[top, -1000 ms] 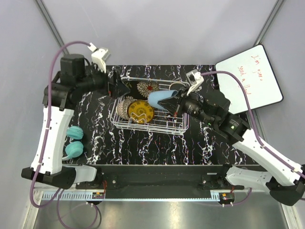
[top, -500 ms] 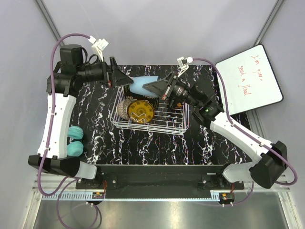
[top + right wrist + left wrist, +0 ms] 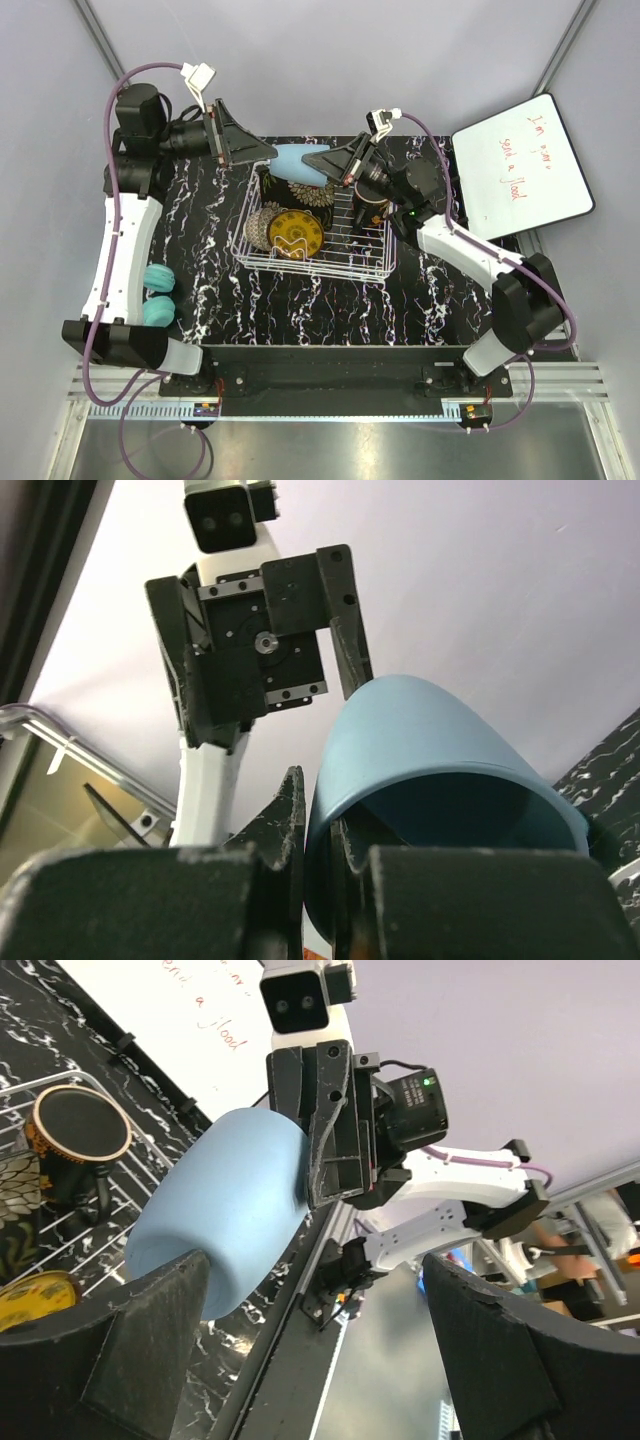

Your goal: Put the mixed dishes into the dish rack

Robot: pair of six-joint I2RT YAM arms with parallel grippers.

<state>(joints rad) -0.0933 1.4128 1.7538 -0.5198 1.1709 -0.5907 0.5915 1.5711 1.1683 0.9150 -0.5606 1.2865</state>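
The cup [image 3: 297, 163] hangs in the air over the far edge of the rack [image 3: 382, 262], lying sideways between both arms. The right tool [image 3: 320, 163] pinches its rim, one finger inside, one outside. The left tool [image 3: 262, 154] stands wide, one fingertip in front of the cup's base, and the cup sits close to one finger rather than centred. It looks like a handover. The danger: a rim pinch is thin, so if the left closes off-centre it could lever the cup free. And if the right lets go early, the cup drops onto the yellow plate [image 3: 293, 233] and bowls [image 3: 258, 228] below, or bounces onto the tabletop [image 3: 300, 300].
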